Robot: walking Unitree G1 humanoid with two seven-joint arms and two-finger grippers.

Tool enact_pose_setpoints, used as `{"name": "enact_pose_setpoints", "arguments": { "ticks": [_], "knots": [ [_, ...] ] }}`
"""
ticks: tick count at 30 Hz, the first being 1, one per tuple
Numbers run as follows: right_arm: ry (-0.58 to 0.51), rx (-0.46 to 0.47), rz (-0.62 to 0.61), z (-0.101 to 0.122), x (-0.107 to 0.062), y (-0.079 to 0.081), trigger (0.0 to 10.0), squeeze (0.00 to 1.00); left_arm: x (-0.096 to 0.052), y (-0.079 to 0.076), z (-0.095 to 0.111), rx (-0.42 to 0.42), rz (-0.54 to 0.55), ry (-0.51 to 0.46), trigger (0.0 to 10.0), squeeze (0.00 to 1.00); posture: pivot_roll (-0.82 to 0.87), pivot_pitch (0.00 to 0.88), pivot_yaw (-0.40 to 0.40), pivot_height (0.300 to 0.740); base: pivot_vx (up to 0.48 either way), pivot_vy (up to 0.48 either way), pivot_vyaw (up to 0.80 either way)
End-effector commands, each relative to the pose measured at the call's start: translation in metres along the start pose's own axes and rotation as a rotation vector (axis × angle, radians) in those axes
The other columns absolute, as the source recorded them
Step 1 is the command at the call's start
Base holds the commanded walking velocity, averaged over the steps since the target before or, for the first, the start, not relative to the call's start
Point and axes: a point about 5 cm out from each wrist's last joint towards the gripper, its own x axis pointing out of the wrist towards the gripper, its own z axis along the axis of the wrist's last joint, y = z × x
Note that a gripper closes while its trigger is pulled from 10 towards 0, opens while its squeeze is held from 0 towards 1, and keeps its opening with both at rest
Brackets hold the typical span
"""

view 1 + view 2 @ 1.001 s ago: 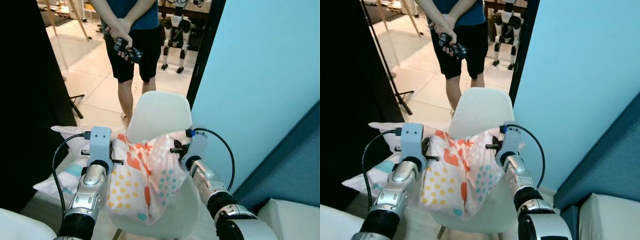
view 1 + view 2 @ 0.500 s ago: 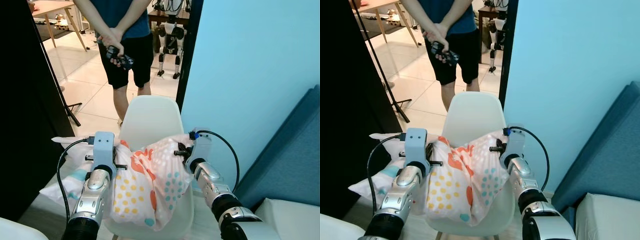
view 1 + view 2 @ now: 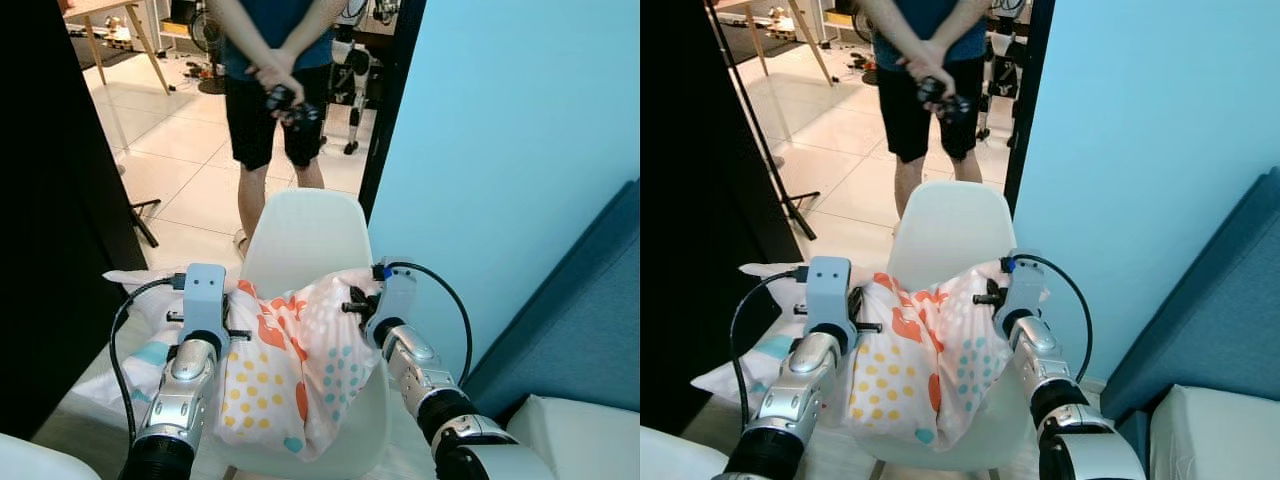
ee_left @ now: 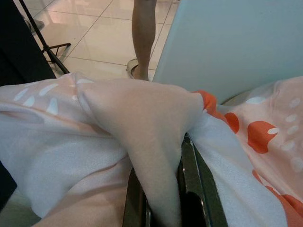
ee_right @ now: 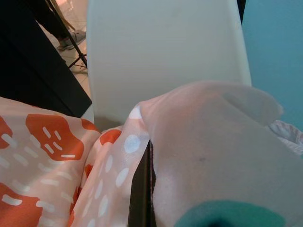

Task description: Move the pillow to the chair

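A pale pink pillow [image 3: 290,365] with orange, yellow and teal spots hangs between my two grippers, sagging over the seat of a white shell chair [image 3: 305,225]. My left gripper [image 4: 163,189] is shut on a bunched fold of the pillow in from its left edge. At the pillow's right edge my right gripper [image 5: 142,189] is shut on another fold of the fabric. The pillow's lower part droops over the seat's front edge; whether it rests on the seat is hidden.
A person [image 3: 275,90] stands just behind the chair holding a controller. The pillow's white and teal left end hangs low at the left. A black panel [image 3: 50,200] rises on the left, a light blue wall [image 3: 500,150] and a blue sofa [image 3: 590,330] on the right.
The camera has swung slightly. The person has shifted to the right behind the chair. Both grippers still hold the pillow at about the same height over the seat.
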Motion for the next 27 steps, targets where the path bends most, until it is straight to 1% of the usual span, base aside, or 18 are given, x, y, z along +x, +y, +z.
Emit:
{"name": "enact_pose_setpoints", "arguments": {
  "ticks": [1,8,20,22,24,25,27],
  "knots": [
    [-0.042,-0.014,0.018,0.008,0.002,0.004,10.0,0.00,0.001,-0.008,0.004,0.007,-0.035,-0.023,10.0,0.00,0.04,0.000,-0.061,0.722,0.000,0.000,0.00],
    [-0.046,-0.015,0.015,0.008,0.002,0.003,10.0,0.00,0.001,-0.008,0.004,0.007,-0.038,-0.022,10.0,0.00,0.04,0.000,-0.060,0.703,0.000,0.000,0.00],
    [-0.072,-0.032,0.005,0.010,0.001,0.002,10.0,0.00,0.001,-0.007,0.004,0.010,-0.041,-0.022,10.0,0.00,0.04,0.000,-0.058,0.648,0.000,0.000,0.00],
    [-0.099,-0.048,0.000,0.014,0.001,0.002,10.0,0.00,0.001,-0.007,0.005,0.011,-0.040,-0.022,10.0,0.00,0.04,0.000,-0.056,0.643,0.000,0.000,0.00],
    [-0.153,-0.057,-0.010,0.021,-0.001,0.000,10.0,0.00,0.002,-0.003,0.005,0.025,-0.032,-0.028,10.0,0.00,0.04,0.000,-0.055,0.643,0.000,0.000,0.00],
    [-0.153,-0.057,-0.010,0.021,-0.001,0.000,10.0,0.00,0.002,-0.003,0.005,0.025,-0.032,-0.028,10.0,0.00,0.04,0.000,-0.055,0.643,0.000,0.000,0.00],
    [-0.199,-0.059,-0.007,0.027,-0.002,-0.001,10.0,0.00,0.003,0.001,0.008,0.023,-0.030,-0.042,10.0,0.00,0.04,0.000,-0.053,0.643,0.000,0.000,0.00]
  ]
}}
